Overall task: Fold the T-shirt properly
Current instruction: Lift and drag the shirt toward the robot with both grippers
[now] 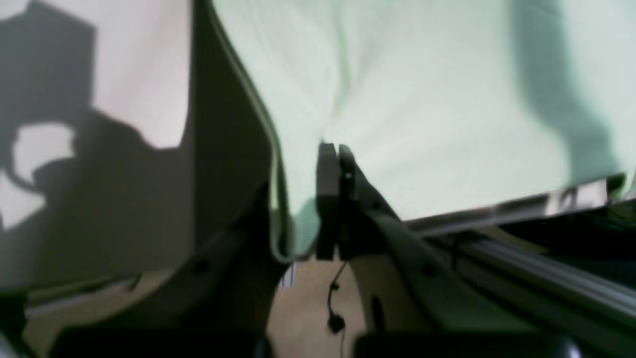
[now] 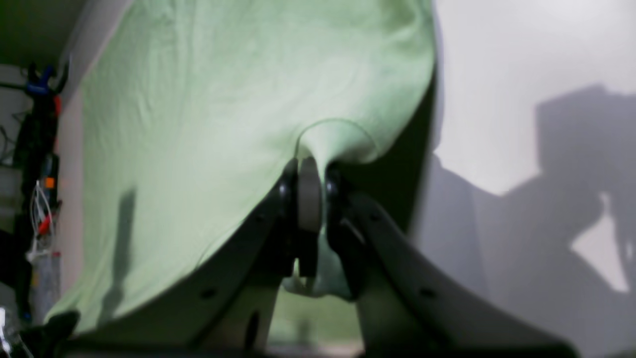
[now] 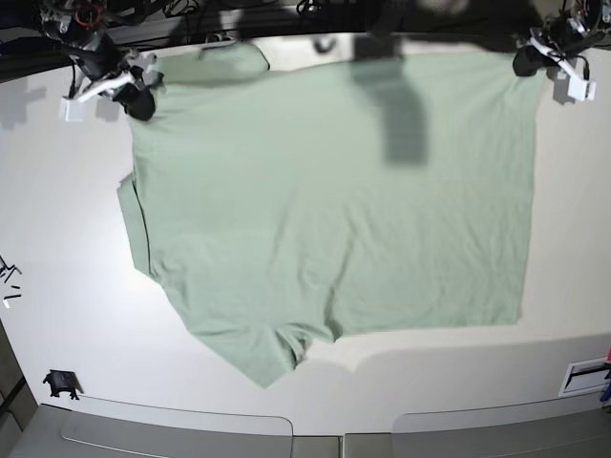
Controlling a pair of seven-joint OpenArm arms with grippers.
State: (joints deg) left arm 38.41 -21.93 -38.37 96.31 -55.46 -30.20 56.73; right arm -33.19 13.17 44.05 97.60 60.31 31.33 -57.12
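Base view: both pincers point(image 3: 141, 99) point(image 3: 527, 59) clamped on T-shirt point(image 3: 334, 210) corners, bare table point(image 3: 57, 286) around.

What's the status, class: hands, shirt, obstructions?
Left hand shut on T-shirt corner. Right hand shut on opposite corner. Shirt spread across white table, unfolded. Nothing obstructing.

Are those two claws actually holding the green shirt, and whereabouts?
Yes. Both hold the T-shirt: the left gripper and the right gripper are each shut on its fabric at a far corner.
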